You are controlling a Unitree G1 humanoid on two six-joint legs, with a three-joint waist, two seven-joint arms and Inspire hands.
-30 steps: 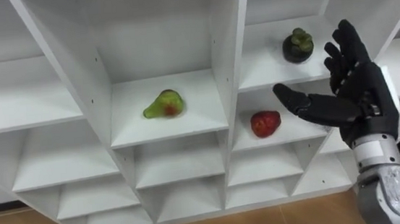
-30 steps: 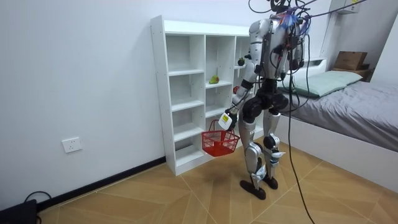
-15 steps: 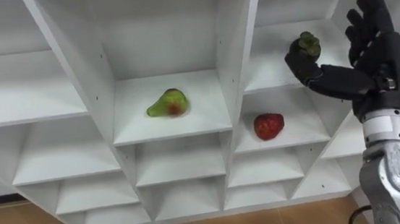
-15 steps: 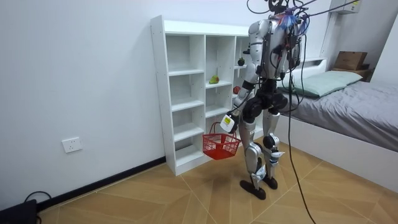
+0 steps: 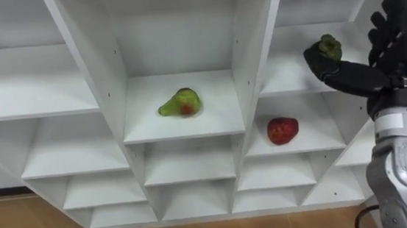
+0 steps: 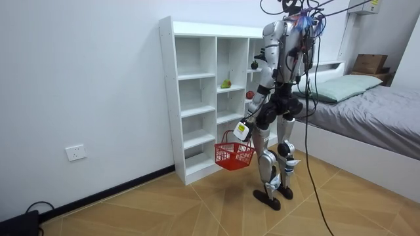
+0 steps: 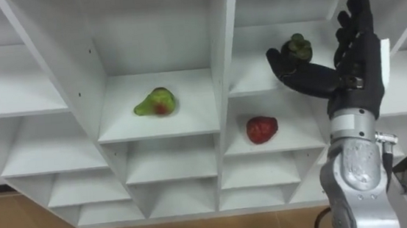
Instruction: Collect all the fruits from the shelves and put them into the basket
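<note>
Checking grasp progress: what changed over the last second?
The right hand rose from the level of the red fruit to the dark fruit on the shelf above. Its thumb now lies in front of that fruit, its fingers are straight, and nothing is grasped yet. The pear, red fruit and dark fruit stayed put. The basket still hangs at the left hand.
</note>
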